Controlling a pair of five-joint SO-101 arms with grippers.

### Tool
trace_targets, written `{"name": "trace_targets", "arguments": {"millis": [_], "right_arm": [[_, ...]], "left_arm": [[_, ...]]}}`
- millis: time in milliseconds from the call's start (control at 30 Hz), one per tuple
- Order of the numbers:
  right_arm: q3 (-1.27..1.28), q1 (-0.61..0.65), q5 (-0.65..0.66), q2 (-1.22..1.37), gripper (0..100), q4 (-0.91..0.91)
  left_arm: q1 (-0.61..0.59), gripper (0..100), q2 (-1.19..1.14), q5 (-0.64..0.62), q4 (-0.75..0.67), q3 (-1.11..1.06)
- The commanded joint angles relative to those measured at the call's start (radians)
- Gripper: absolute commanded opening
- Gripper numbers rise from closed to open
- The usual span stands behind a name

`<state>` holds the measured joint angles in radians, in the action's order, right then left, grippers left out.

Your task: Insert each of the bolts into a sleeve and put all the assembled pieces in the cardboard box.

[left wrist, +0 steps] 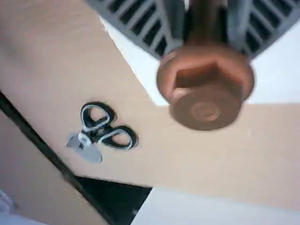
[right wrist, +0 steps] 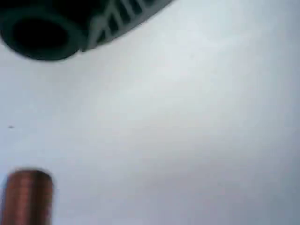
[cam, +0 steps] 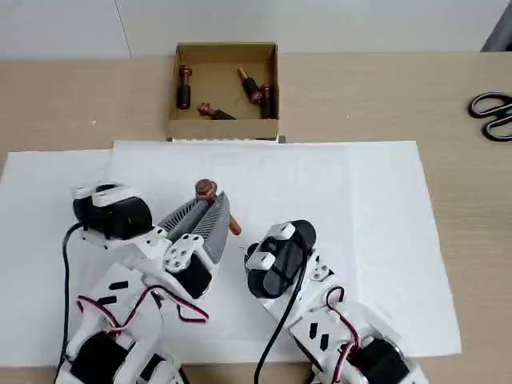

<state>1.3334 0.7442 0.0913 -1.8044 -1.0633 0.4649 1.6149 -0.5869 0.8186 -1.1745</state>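
Note:
My left gripper (cam: 210,202) is shut on a copper bolt (cam: 206,189) above the white paper, near its middle. In the left wrist view the bolt's hexagonal head (left wrist: 205,86) sticks out past the tips of the grey ribbed fingers (left wrist: 136,21). The bolt's shank end (cam: 234,226) points toward the right arm (cam: 280,256), and the same end (right wrist: 28,197) appears in the right wrist view. My right gripper (right wrist: 79,28) holds a black sleeve (right wrist: 40,33) against its grey finger (right wrist: 124,16), with the open bore apart from the bolt. The cardboard box (cam: 226,128) at the back holds several assembled pieces (cam: 184,88).
A large white paper sheet (cam: 368,208) covers the wooden table under both arms. Black-handled scissors (cam: 492,114) lie at the far right edge, and the left wrist view shows the scissors (left wrist: 101,133) too. Red and black cables run along both arm bases.

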Motion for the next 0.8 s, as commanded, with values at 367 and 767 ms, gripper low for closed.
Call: {"name": "trace_targets", "arguments": {"millis": [367,767], "right_arm": [[-0.044,-0.008,0.017,-0.005,0.4,0.096],[-0.044,-0.010,0.017,-0.005,0.4,0.097]], "left_arm": [[0.072,0,0.012,-0.058,-0.025,-0.035],[0.080,0,0.012,-0.106,-0.009,-0.077]]}}
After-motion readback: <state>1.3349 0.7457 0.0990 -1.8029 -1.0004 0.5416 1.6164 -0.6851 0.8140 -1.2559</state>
